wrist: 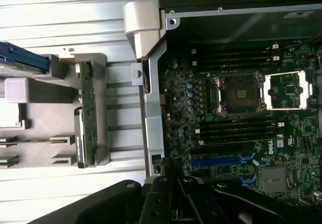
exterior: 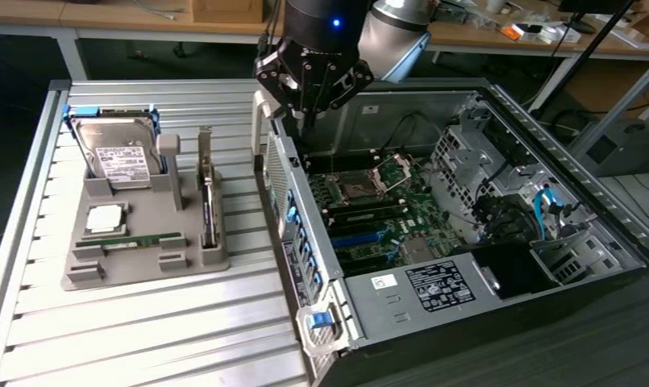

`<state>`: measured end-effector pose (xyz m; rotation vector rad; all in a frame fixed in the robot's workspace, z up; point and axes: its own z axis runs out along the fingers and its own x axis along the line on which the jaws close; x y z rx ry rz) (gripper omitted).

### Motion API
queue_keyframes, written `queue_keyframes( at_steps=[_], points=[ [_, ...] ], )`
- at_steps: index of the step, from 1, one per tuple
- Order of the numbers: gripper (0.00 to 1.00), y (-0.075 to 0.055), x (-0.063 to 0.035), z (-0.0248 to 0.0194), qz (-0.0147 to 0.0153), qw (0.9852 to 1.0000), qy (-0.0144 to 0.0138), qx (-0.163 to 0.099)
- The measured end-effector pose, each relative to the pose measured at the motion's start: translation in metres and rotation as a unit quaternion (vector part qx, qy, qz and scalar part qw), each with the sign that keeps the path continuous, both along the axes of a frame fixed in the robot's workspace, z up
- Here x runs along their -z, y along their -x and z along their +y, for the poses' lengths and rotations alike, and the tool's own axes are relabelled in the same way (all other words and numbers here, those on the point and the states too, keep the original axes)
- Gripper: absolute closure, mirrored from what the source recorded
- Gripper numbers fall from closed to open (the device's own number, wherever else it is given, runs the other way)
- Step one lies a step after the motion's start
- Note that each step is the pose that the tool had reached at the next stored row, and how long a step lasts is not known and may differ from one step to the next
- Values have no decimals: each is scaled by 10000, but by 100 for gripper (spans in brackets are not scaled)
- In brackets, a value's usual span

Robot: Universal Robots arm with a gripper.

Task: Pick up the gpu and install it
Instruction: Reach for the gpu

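Closed on nothing, the tool (exterior: 305, 117) hanging over the far rim of the open computer case (exterior: 292, 189), gpu (exterior: 208, 203) edge-on in the grey holder (exterior: 193, 258) on the worktop (exterior: 141, 326) (its fan face hidden), at the exterior view's left of the case, well apart from the tool.

White lettering (wrist: 270, 147) on the motherboard (wrist: 176, 98), printed sideways near the end of the blue slot (wrist: 216, 160), appears to read DELL; the small marks beside it are too fine to make out. At the exterior view's left, the hard drive (exterior: 125, 153) carries a white label (exterior: 127, 164) with unreadable dark print. The power supply (exterior: 400, 316), near side, bears a black label (exterior: 440, 286) with unreadable white print.
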<state>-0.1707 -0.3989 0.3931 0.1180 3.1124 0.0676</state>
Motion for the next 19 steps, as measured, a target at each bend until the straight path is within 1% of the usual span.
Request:
queue_keyframes(
  at_steps=[19],
  points=[
    [89, 53, 1, 0, 0, 10000, 0, 0]
  ],
)
